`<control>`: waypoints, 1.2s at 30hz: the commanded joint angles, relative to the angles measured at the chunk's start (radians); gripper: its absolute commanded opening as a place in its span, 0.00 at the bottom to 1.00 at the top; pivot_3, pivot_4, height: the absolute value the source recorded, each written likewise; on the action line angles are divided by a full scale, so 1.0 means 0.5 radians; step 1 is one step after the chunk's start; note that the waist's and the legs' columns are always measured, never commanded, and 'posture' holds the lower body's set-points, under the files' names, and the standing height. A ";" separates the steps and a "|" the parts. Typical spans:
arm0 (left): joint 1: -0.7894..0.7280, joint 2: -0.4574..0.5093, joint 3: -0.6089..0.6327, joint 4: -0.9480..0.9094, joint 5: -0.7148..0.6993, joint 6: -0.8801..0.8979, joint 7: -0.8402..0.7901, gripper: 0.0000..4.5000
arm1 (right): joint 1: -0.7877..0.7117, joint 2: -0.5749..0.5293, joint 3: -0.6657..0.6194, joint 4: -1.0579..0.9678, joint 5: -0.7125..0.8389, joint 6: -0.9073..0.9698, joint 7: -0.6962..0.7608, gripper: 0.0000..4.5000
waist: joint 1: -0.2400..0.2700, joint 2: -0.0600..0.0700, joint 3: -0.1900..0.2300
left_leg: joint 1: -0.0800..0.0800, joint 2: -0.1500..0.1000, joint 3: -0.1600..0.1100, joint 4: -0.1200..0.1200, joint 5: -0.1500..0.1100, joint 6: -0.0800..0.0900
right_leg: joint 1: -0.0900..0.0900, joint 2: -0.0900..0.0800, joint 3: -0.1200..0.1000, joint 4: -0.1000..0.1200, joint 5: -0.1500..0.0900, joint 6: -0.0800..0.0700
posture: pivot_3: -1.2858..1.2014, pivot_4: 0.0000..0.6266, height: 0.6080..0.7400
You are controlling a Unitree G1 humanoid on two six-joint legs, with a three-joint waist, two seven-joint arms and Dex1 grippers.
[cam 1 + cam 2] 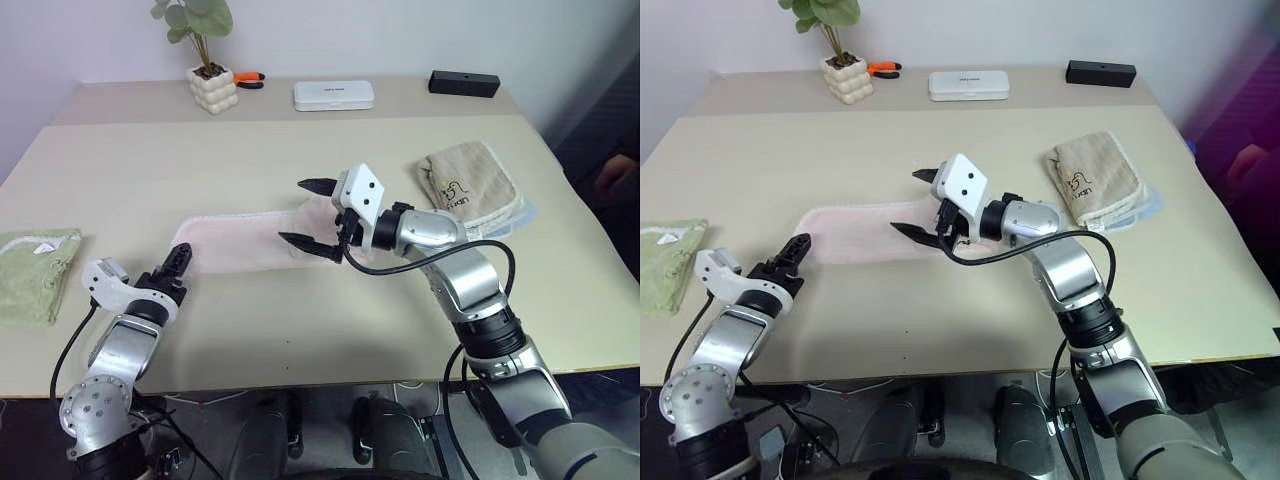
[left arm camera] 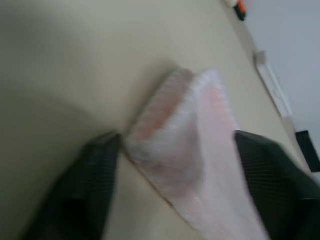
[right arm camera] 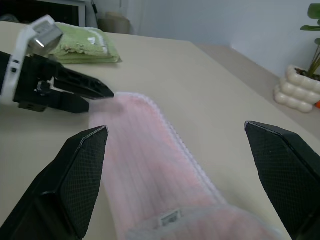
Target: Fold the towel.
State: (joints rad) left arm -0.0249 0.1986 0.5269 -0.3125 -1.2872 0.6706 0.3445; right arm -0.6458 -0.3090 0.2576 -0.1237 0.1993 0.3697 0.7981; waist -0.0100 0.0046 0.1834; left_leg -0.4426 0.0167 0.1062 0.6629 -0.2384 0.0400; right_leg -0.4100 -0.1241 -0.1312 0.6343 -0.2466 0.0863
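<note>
Fingers of the right gripper (image 1: pixel 310 214) stand wide apart, empty, poised above the right end of the towel (image 1: pixel 245 243) — a pale pink strip lying flat along the table (image 1: pixel 300 330). Left gripper (image 1: pixel 181 262) sits at the strip's left end, its black fingers (image 2: pixel 90 185) parted on either side of the rounded corner, nothing clamped. Further out: a folded green cloth (image 1: pixel 35 272) at the left edge, a beige towel (image 1: pixel 470 184) to the right — and a potted plant (image 1: pixel 207 55) at the back.

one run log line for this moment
towel: folded strip, flat on table | left gripper: open at towel end | right gripper: open above towel
</note>
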 commanded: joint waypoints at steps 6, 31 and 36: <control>-0.132 0.108 0.054 0.116 -0.082 -0.022 -0.033 0.01 | 0.032 0.014 0.011 -0.180 0.021 0.058 -0.030 1.00 | -0.002 -0.003 0.001 | -0.001 0.000 0.000 0.000 0.001 -0.002 | 0.000 0.000 0.000 -0.002 0.000 0.000 | 0.52 0.24 0.94; -0.396 0.853 -0.445 -0.425 0.070 0.127 -1.019 0.01 | 0.032 -0.002 -0.031 -0.106 -0.007 0.059 -0.080 1.00 | -0.005 -0.005 0.001 | -0.004 -0.001 0.002 -0.004 0.002 -0.017 | -0.003 0.000 0.002 -0.008 0.000 -0.001 | 0.52 0.24 0.94; -0.596 0.798 -0.859 -0.325 0.229 0.285 -1.195 0.01 | 0.026 -0.022 -0.058 -0.063 -0.022 0.037 -0.108 1.00 | -0.009 -0.005 0.002 | -0.003 -0.001 0.002 -0.008 0.007 -0.016 | -0.004 0.003 0.002 -0.006 0.000 0.000 | 0.52 0.24 0.94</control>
State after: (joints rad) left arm -0.3046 0.5956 0.1187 -0.4835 -1.2042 0.8036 -0.2280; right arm -0.6106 -0.3211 0.2538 -0.1460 0.1884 0.4065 0.7518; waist -0.0143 0.0019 0.1842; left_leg -0.4437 0.0165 0.1076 0.6586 -0.2345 0.0323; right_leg -0.4122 -0.1221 -0.1297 0.6313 -0.2466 0.0862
